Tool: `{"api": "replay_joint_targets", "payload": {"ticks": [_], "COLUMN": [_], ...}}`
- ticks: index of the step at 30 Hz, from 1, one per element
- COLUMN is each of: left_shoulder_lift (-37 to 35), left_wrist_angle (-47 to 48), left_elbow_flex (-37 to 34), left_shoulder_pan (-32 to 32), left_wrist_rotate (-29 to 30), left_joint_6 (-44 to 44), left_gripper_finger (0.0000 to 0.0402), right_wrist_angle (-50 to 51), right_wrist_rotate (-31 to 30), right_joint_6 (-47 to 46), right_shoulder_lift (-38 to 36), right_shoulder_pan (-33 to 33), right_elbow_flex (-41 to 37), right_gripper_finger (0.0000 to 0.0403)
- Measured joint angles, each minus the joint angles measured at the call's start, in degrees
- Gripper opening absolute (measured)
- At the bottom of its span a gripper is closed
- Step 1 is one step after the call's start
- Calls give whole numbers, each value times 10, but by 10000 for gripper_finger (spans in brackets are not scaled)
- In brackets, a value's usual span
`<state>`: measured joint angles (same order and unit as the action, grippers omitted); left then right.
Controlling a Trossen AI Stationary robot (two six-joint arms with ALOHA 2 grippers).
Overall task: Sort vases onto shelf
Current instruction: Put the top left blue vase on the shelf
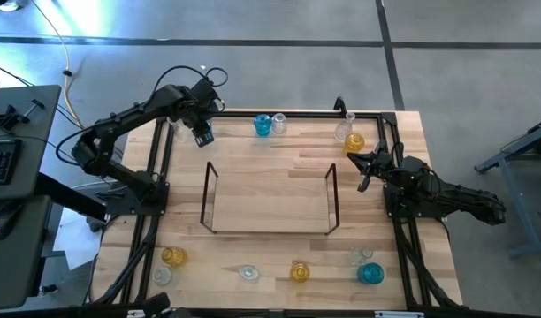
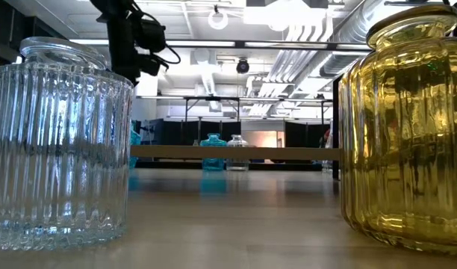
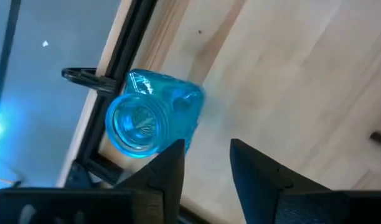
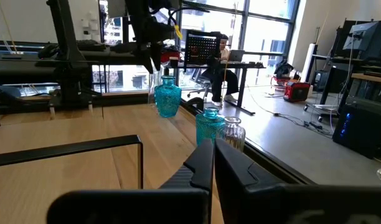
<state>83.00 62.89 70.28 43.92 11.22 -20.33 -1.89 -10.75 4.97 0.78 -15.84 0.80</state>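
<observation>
The shelf stands mid-table, nothing on its wood surface. One blue vase stands upright near the far-left corner, by the black frame; my left gripper hovers open above it and beside it, hiding it in the high view. Another blue vase and a clear vase stand at the far edge. A clear vase and an amber vase stand far right. Several more line the near edge, among them amber and blue. My right gripper waits shut, right of the shelf.
A black frame edges the table on the left, far and right sides. The shelf's upright end pieces rise at both ends. Bare wood lies between the shelf and the near row of vases. A person sits at a desk beyond the table.
</observation>
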Motion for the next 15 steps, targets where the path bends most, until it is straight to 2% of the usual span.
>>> {"api": "replay_joint_targets", "payload": {"ticks": [6, 15], "left_shoulder_lift": [33, 62], "left_wrist_angle": [-1, -10], "left_elbow_flex": [0, 0], "left_shoulder_pan": [0, 0], "left_wrist_rotate": [12, 44], "left_joint_6": [-56, -80], "left_gripper_finger": [120, 120], "right_wrist_angle": [0, 0], "right_wrist_rotate": [0, 0], "right_joint_6": [0, 0], "right_shoulder_lift": [0, 0], "right_shoulder_pan": [0, 0], "right_elbow_flex": [0, 0], "right_gripper_finger": [0, 0]}}
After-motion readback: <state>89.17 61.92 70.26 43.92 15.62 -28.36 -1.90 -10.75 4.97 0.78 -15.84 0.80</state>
